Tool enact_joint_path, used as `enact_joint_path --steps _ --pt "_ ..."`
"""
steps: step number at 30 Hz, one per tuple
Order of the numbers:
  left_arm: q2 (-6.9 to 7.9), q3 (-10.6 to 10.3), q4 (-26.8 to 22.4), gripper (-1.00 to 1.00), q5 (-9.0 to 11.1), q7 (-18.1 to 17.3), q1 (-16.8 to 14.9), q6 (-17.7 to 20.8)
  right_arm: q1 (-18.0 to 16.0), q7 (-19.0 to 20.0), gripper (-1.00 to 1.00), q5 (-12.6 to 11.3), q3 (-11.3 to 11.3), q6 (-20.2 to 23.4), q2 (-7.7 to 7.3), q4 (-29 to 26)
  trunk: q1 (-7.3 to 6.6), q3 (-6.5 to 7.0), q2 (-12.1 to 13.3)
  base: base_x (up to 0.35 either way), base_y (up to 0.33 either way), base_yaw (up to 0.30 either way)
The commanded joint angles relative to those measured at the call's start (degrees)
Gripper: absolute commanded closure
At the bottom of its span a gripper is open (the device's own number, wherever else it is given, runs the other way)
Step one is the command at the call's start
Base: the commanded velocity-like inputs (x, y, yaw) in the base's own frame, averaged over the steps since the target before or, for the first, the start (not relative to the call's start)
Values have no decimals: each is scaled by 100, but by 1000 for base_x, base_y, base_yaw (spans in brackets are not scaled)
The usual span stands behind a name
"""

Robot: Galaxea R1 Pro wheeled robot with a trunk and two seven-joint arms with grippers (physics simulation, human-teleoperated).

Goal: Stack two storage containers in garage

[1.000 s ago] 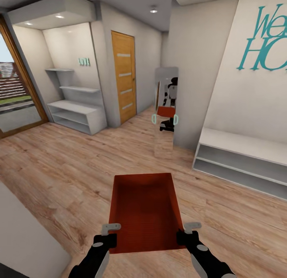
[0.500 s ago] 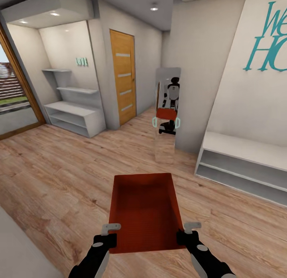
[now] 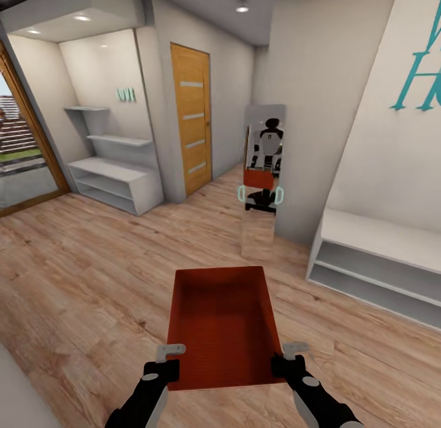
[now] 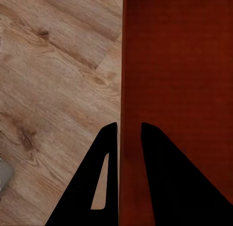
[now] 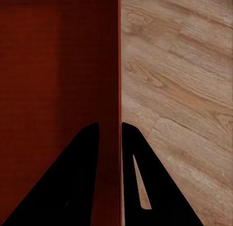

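I carry one rust-red storage container (image 3: 222,327) level in front of me, above the light wood-plank flooring. My left gripper (image 3: 166,362) is shut on its left wall near the close corner, and my right gripper (image 3: 285,359) is shut on its right wall. The left wrist view has the container's wall (image 4: 122,90) pinched between the dark fingers (image 4: 104,177). The right wrist view has the opposite wall (image 5: 119,66) held the same way between its fingers (image 5: 138,177). The bin is empty inside.
A standing mirror (image 3: 262,179) ahead reflects me and the bin. An orange door (image 3: 192,124) is shut at the back. White shelving (image 3: 116,176) stands back left, a low white bench shelf (image 3: 380,265) at right, a glass door (image 3: 24,164) at far left.
The whole view has shifted: the mirror and right bench have drifted rightward and grown nearer as my base moves. The container stays fixed between both grippers.
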Motion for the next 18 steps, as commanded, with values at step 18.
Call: enact_joint_path --steps 18 --pt "-7 -2 -15 100 -94 26 -3 40 -8 -1 100 -75 86 -23 -41 8 7 -75 -12 330 0 257"
